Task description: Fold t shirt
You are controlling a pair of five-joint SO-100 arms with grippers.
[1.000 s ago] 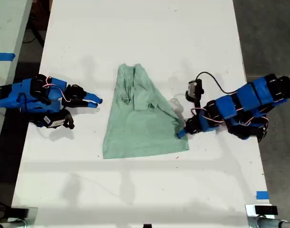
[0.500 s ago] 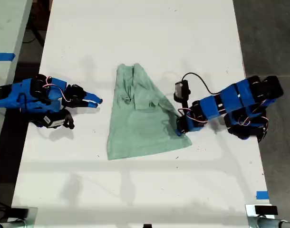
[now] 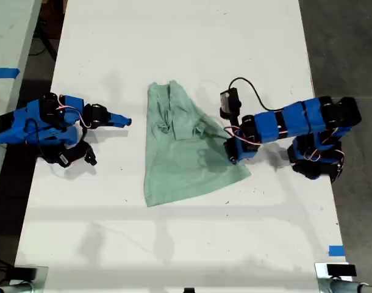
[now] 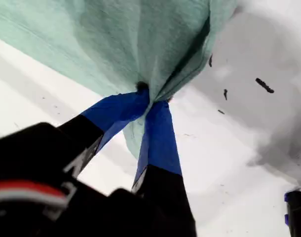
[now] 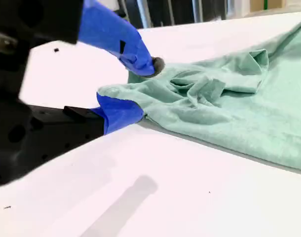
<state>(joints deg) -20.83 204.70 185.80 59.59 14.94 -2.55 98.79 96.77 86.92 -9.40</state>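
A pale mint-green shirt [image 3: 185, 151] lies wrinkled near the middle of a white table [image 3: 174, 43], narrow end toward the far edge in the exterior view and wide hem toward the near edge. My first tool [image 3: 233, 152], on the blue arm reaching in from the exterior view's right, is closed on the shirt's edge on that side: the first wrist view shows its two blue fingers [image 4: 158, 133] pinched together with a bunch of the green cloth [image 4: 116, 44] gathered between their tips, the fabric pulled up into folds above the tabletop [image 4: 229, 163]. A black cable [image 3: 259, 101] loops over that arm.

My second tool [image 3: 116, 120], on the arm at the exterior view's left, hovers just beside the shirt without touching it in the exterior view. The second wrist view shows its blue fingers [image 5: 122, 42] spread apart, one above and one below the near edge of the shirt [image 5: 224, 103], with nothing gripped between them; the lower finger hovers above the table surface [image 5: 165, 197] close against the cloth. Whether it brushes the fabric cannot be told. A folded sleeve lies crumpled on top of the shirt's body.
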